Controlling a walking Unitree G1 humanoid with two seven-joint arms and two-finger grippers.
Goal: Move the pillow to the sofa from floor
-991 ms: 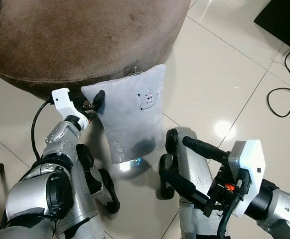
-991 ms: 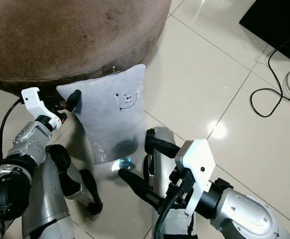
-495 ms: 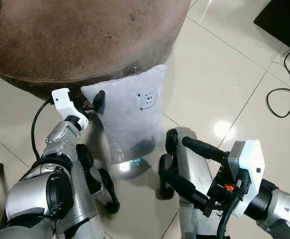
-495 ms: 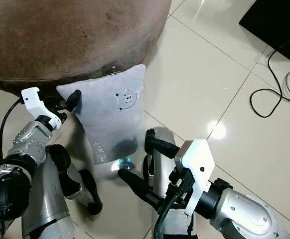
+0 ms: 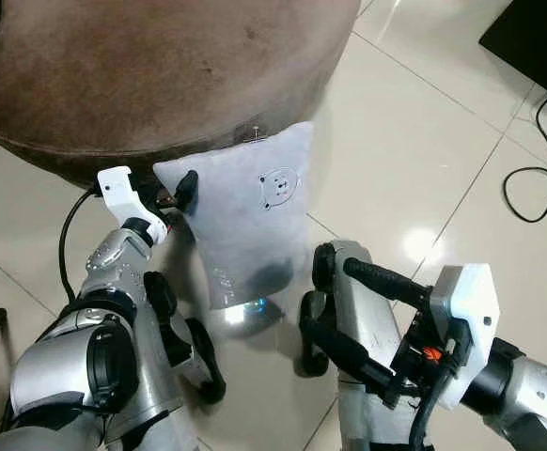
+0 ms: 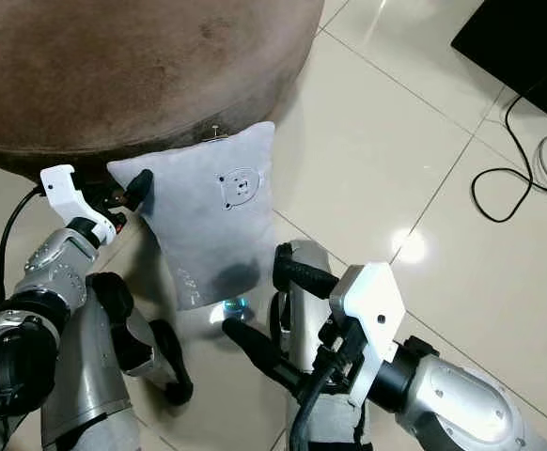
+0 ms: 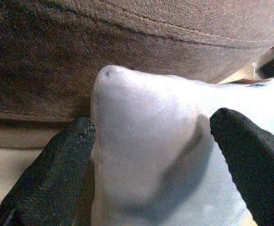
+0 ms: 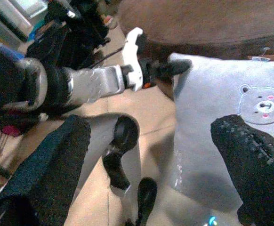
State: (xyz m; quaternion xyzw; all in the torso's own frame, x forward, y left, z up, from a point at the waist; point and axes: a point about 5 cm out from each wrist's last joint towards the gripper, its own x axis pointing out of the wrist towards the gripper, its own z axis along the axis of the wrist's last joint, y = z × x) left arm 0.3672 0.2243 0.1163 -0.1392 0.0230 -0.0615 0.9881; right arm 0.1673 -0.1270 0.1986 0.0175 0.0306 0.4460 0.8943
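Against the sofa (image 5: 161, 75), the left end effector (image 5: 181, 193) is open around the pillow's (image 5: 250, 221) upper corner.

Left end effector (image 5: 181, 193) spread; right end effector (image 5: 335, 305) spread.

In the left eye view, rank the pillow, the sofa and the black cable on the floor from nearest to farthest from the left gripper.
1. pillow: its corner sits between the jaws of the left gripper.
2. sofa: the brown mass just behind and above that gripper.
3. black cable: far off on the tiles at the robot's right.
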